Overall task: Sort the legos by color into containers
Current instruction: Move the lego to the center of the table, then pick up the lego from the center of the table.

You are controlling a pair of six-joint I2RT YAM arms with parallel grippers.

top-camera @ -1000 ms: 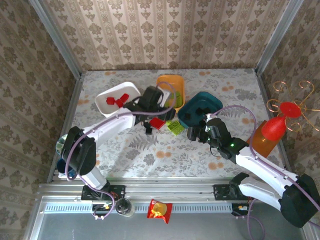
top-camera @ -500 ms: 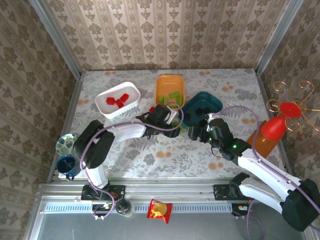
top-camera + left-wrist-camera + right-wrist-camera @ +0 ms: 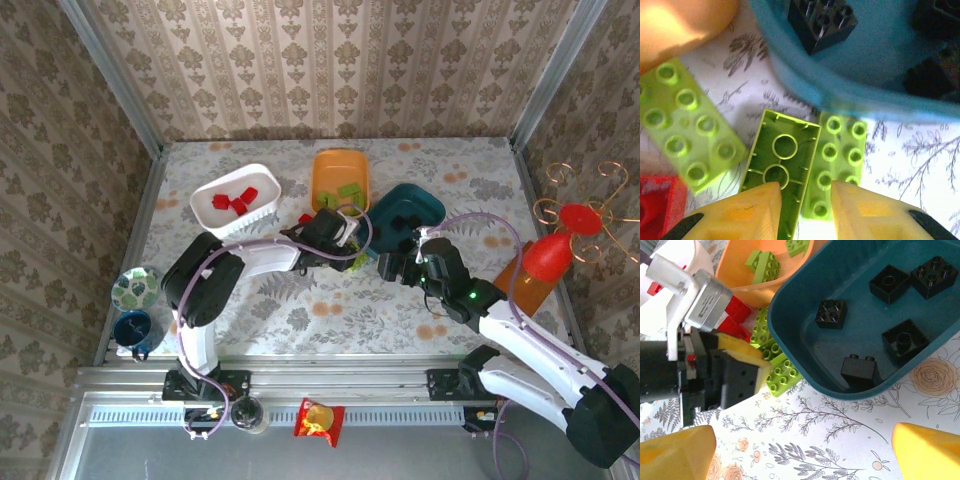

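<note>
My left gripper (image 3: 806, 210) is down among lime green legos on the table, between the orange tub (image 3: 330, 158) and the teal tub (image 3: 428, 198). Its yellow fingers stand close together on an upturned lime lego (image 3: 780, 150), with a stud-up lime lego (image 3: 842, 150) right beside it. A third lime lego (image 3: 685, 130) and a red lego (image 3: 655, 200) lie to the left. Black legos (image 3: 892, 282) sit in the teal tub (image 3: 790, 340), lime ones (image 3: 765, 265) in the orange tub, red ones (image 3: 235, 200) in the white tub (image 3: 205, 205). My right gripper (image 3: 800, 455) hovers open in front of the teal tub.
A small patterned dish (image 3: 133, 288) and a blue cup (image 3: 130, 328) stand at the left edge. An orange bottle with a red top (image 3: 540, 265) stands at the right edge. Patterned walls close the table on three sides.
My left gripper moved down to the lime legos by the teal tub, and its jaws partly closed. The right arm barely moved.
</note>
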